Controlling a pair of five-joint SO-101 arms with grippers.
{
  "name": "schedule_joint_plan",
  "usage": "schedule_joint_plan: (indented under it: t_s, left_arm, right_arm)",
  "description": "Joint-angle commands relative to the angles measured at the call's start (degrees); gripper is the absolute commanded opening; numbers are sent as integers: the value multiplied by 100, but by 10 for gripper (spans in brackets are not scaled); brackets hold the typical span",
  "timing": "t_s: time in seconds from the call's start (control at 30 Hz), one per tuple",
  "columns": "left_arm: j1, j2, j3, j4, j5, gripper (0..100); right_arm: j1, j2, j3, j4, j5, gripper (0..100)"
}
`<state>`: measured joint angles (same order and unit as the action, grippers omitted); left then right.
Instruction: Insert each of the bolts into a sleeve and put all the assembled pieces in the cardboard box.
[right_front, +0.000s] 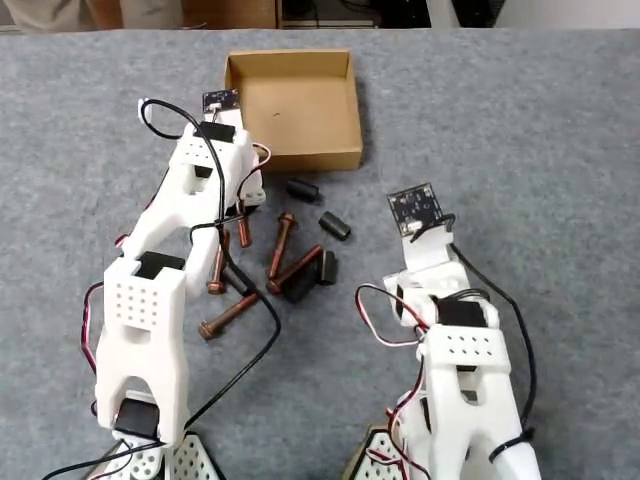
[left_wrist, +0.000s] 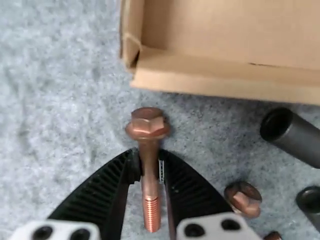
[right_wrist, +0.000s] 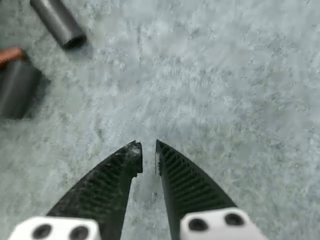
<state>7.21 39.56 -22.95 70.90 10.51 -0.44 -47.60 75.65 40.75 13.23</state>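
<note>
1. Left gripper (left_wrist: 149, 162): clenched on the shank of a copper bolt (left_wrist: 148, 125). The bolt's flanged hex head sticks out past the fingertips and points at the cardboard box (left_wrist: 215, 75). The threaded end runs back between the jaws.
2. The held bolt's head lies near the box's near wall, close to one of its corners but not touching. A strip of grey table cover (left_wrist: 55, 100) separates them.
3. The box sits open-topped at the far middle of the table in the high view, and its floor is bare cardboard.
4. Right gripper (right_wrist: 148, 157): jaws drawn almost together with a thin slit between the tips and nothing held. It hangs over bare grey cover.
5. Loose bolts (right_front: 281, 243) lie in a cluster between the two arms, just on the near side of the box. One (right_front: 228, 315) lies apart, towards the left arm's base.
6. Black sleeves (right_front: 335, 225) lie among and beside the bolts. One (right_front: 302, 188) is just off the box's near edge, and the threaded tip of a bolt (right_wrist: 10, 55) lies against another (right_wrist: 17, 87).
7. Open room: the cover to the right of the box and beyond the right gripper is wide and unobstructed.
</note>
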Motion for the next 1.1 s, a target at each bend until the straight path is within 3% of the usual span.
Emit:
schedule_joint_plan:
  t_s: [0.0, 0.17, 0.4, 0.57, 0.77, 0.9, 1.07]
  left_arm:
    - [-70, -558, -457, 387, -44, 18]
    - [-35, -1560, -554, 985, -158, 18]
    - [-255, -3073, 70, 1503, -536, 18]
    - [-1160, -4629, 1222, 1530, -598, 18]
    - [-2268, -6888, 2945, 1477, -1301, 18]
    - [-2927, -8233, 3991, 1213, -1459, 19]
    - [-3613, -9191, 5090, 862, -1653, 19]
  right_arm:
    - [57, 22, -699, 835, 62, 69]
    - [-189, 31, -2062, 2145, -18, 70]
    - [-1376, 884, -3723, 3244, -35, 72]
    - [-2633, 2237, -4215, 3323, -334, 72]
    - [-4110, 3547, -4866, 3156, -360, 74]
    - [-4462, 4312, -5332, 2778, -369, 76]
    - [-4532, 5244, -6255, 2804, -519, 150]
